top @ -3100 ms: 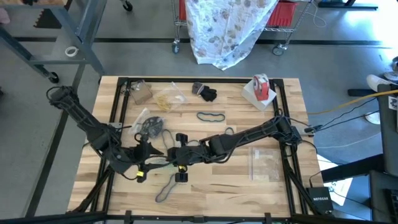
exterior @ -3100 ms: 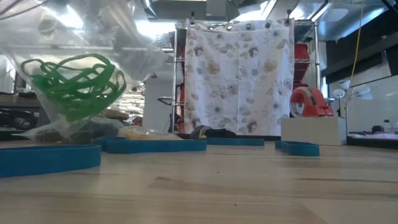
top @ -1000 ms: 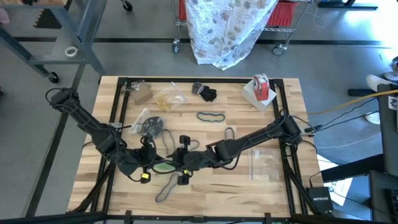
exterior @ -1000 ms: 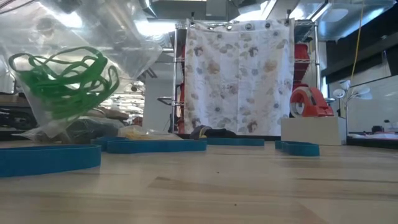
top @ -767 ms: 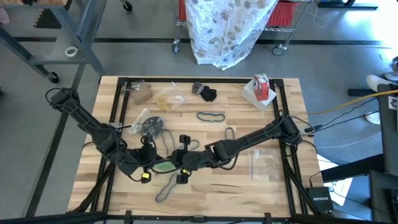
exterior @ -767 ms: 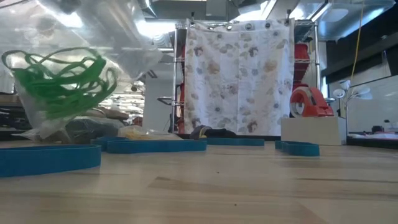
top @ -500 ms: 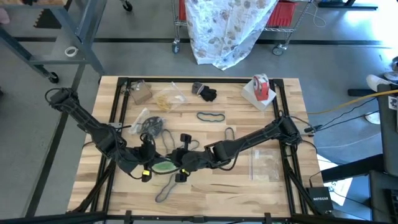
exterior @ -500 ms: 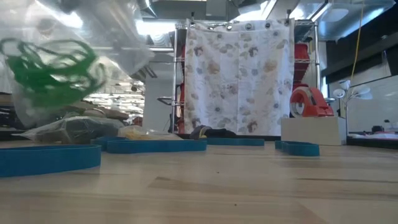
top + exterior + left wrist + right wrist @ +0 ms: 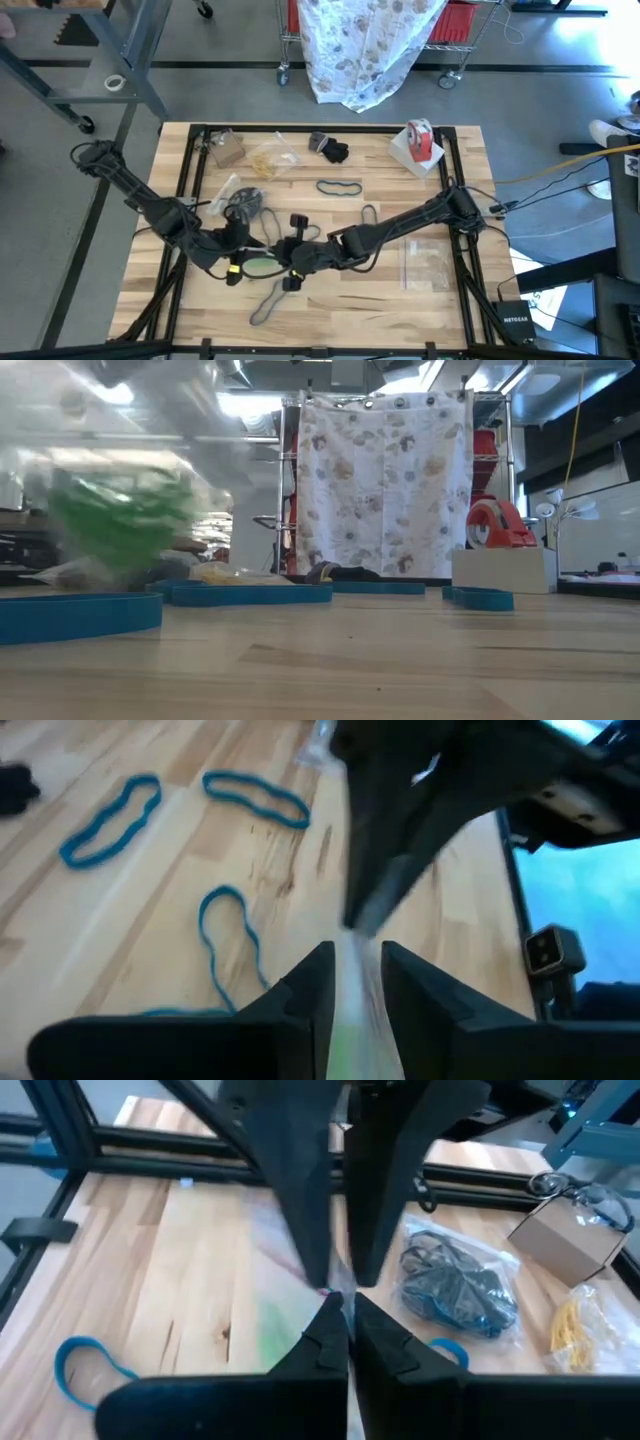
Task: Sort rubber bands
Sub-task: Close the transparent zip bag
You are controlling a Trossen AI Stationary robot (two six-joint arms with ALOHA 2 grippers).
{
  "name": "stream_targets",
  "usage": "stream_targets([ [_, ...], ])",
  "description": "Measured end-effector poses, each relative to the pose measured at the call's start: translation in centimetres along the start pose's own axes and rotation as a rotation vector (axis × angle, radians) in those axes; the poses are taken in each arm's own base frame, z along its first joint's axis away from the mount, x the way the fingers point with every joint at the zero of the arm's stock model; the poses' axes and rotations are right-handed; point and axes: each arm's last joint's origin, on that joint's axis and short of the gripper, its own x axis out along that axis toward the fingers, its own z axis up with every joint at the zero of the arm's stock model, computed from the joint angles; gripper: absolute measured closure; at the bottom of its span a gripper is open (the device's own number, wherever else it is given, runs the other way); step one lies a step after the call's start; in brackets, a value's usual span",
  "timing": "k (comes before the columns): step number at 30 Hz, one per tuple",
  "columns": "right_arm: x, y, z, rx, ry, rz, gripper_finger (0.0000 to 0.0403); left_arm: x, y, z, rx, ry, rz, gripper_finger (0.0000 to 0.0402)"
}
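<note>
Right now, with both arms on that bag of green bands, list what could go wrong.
1. The right tool is shut on the clear bag, while the left tool has its fingers parted around the plastic. With one grip only, the bag may swing or slip.
2. The bag shows blurred in the low view; the green bands could spill out.
3. Loose blue bands lie nearby, so spilled colours could mix.
</note>
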Motion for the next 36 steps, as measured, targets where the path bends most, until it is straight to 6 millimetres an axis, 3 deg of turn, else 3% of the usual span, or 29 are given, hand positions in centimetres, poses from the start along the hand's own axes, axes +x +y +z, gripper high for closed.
stream_targets([
  [16,0.0,0.0,0.0,0.001,-0.003,-0.004,0.0403,-0.1,-0.2,0.2,0.025,0.034,-0.099,0.0297],
  [24,0.0,0.0,0.1,0.004,-0.006,-0.003,0.0403,1.9,0.1,0.0,0.037,0.067,-0.026,0.0299],
  [32,0.0,0.0,0.1,0.004,-0.006,-0.010,0.0403,1.6,0.3,0.2,0.056,0.049,-0.016,0.0392],
  [36,0.0,-0.3,-0.1,-0.003,0.004,-0.093,0.0403,1.3,0.4,0.1,0.036,0.050,0.000,0.0398],
])
